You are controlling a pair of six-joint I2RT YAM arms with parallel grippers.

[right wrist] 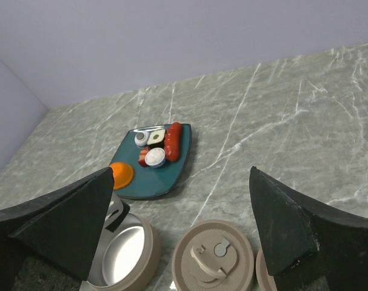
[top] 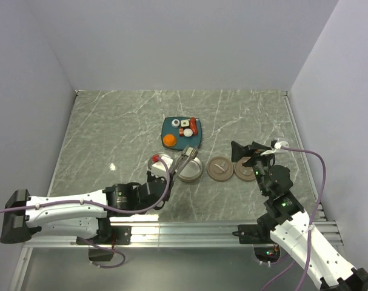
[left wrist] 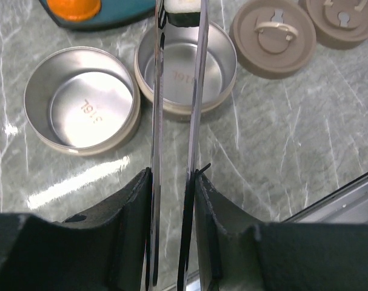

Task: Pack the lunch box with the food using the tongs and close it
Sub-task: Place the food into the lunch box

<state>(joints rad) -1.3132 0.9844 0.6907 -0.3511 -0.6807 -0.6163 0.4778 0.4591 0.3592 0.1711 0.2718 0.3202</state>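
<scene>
My left gripper (left wrist: pixel 173 177) is shut on the tongs (left wrist: pixel 199 91), whose two slim arms run forward over the lunch box. The tong tips pinch a white-and-black roll (left wrist: pixel 182 12) above the far rim of the right tin (left wrist: pixel 187 76). The left tin (left wrist: pixel 80 100) stands beside it, and both tins show bare bottoms. The rest of the food lies on the teal plate (right wrist: pixel 148 176): an orange ball (right wrist: pixel 122 174), a red sausage (right wrist: pixel 173 140) and small rolls (right wrist: pixel 154 157). Two brown lids (top: pixel 220 169) (top: pixel 243 170) lie right of the tins. My right gripper (top: pixel 253 151) hovers open over the lids, holding nothing.
Purple walls close the table at the back and on both sides. A metal rail (top: pixel 190 230) runs along the near edge by the arm bases. The plate (top: pixel 181 133) lies just behind the tins, near the table's middle.
</scene>
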